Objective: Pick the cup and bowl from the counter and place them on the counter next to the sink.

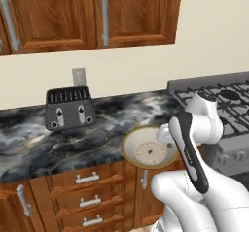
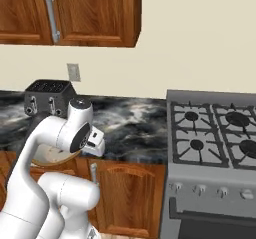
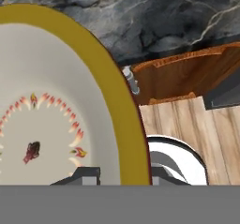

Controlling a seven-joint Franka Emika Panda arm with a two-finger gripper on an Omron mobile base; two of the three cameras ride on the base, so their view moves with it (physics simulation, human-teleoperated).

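The bowl point(image 1: 148, 151) is wide and shallow, its rim tan-gold, its cream inside ringed with small orange marks around a dark red centre. It hangs past the front edge of the black marble counter point(image 1: 58, 139), with the gripper point(image 3: 123, 175) clamped on its rim. A dark toaster point(image 1: 69, 108) stands by the wall; the grey stove point(image 2: 215, 133) is to the right.

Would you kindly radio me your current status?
Fingers straddle the bowl rim, shut on it. Bowl overhangs the counter edge. Nothing in the way.
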